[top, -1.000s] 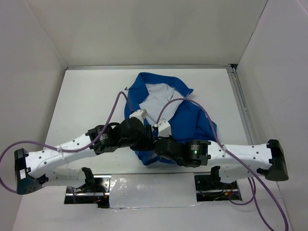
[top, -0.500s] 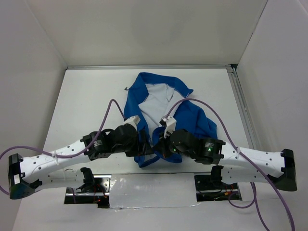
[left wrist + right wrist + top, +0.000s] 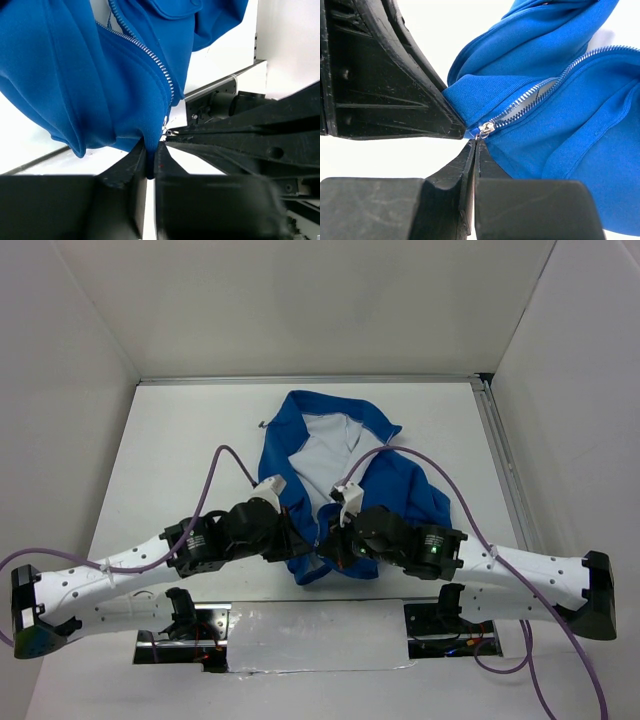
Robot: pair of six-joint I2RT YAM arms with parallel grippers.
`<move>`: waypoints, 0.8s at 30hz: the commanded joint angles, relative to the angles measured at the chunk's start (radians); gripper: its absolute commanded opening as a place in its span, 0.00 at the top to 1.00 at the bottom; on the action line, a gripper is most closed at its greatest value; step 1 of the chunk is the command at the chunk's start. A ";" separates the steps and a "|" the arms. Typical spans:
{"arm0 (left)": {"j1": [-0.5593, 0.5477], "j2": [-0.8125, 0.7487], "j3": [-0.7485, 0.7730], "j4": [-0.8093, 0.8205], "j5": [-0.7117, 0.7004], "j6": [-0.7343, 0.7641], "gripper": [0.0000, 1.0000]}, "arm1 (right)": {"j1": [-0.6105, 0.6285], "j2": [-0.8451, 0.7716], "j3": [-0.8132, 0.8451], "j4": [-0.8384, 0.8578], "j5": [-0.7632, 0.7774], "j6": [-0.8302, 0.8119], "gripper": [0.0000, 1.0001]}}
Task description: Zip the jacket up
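At the near hem of the jacket [image 3: 400, 495], left jaws clamp fabric beside the zipper [image 3: 535, 92], right jaws clamp its pull tab

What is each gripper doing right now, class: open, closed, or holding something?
Left gripper: closed, pinching the hem of the jacket.
Right gripper: closed, pinching the pull tab at the bottom end of the jacket's zipper.
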 commanded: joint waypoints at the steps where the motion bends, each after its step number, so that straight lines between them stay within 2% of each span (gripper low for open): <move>1: -0.005 -0.023 0.001 0.070 -0.003 0.043 0.87 | -0.014 0.004 0.027 0.080 0.007 -0.009 1.00; 2: -0.005 -0.022 0.003 0.070 -0.001 0.046 1.00 | -0.011 0.008 0.035 0.080 0.013 -0.014 1.00; 6: -0.006 -0.007 0.006 0.062 0.005 0.080 1.00 | -0.011 0.046 0.093 0.000 0.100 -0.049 1.00; 13: -0.006 0.009 0.049 -0.065 0.032 0.085 1.00 | -0.014 0.133 0.155 -0.228 0.464 -0.046 1.00; 16: -0.005 0.024 0.043 -0.091 0.097 0.091 1.00 | -0.026 0.159 0.167 -0.197 0.519 -0.059 1.00; 20: -0.006 0.038 0.009 -0.111 0.166 0.114 1.00 | -0.078 0.185 0.181 -0.085 0.492 -0.131 1.00; 24: -0.009 0.015 -0.043 -0.169 0.189 0.063 1.00 | -0.228 0.286 0.253 -0.025 0.515 -0.181 1.00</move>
